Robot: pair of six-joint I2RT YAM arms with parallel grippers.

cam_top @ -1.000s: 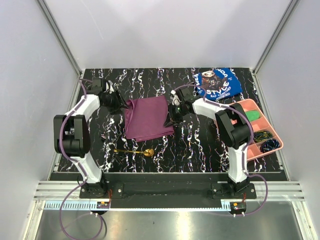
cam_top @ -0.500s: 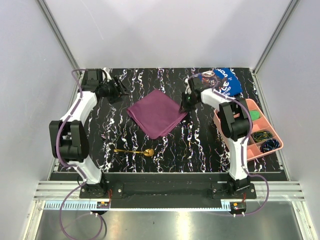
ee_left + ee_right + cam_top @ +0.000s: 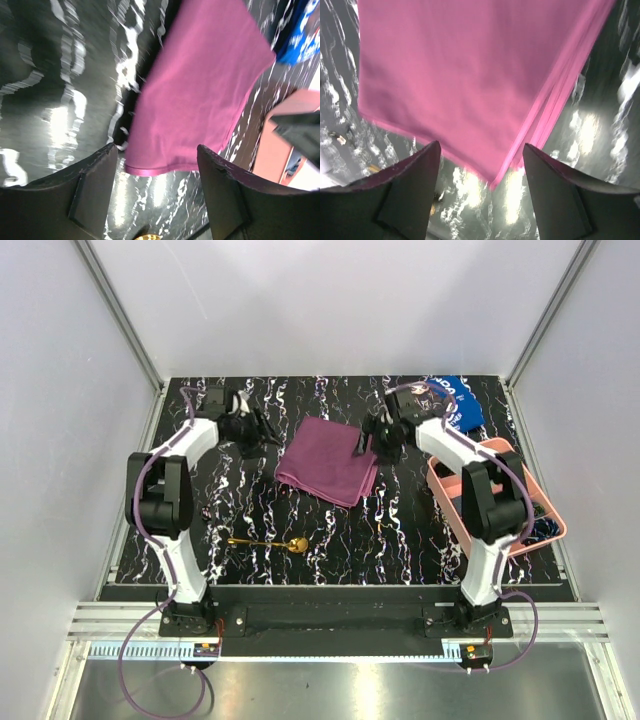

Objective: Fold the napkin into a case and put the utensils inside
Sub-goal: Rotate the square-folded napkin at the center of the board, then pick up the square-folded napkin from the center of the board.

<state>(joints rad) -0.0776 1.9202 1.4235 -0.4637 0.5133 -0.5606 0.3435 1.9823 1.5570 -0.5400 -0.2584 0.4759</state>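
The napkin (image 3: 328,462) lies folded on the dark worktop (image 3: 400,530), in the middle of the top view. The gold spoon (image 3: 270,542) lies well apart, lower left. The left pincer (image 3: 268,434) and right pincer (image 3: 366,444) flank the napkin, both spread, holding nothing. A pinch could catch one layer only and pull the fold open. The right wrist view shows the stacked layers. Only the top view shows the whole spoon.
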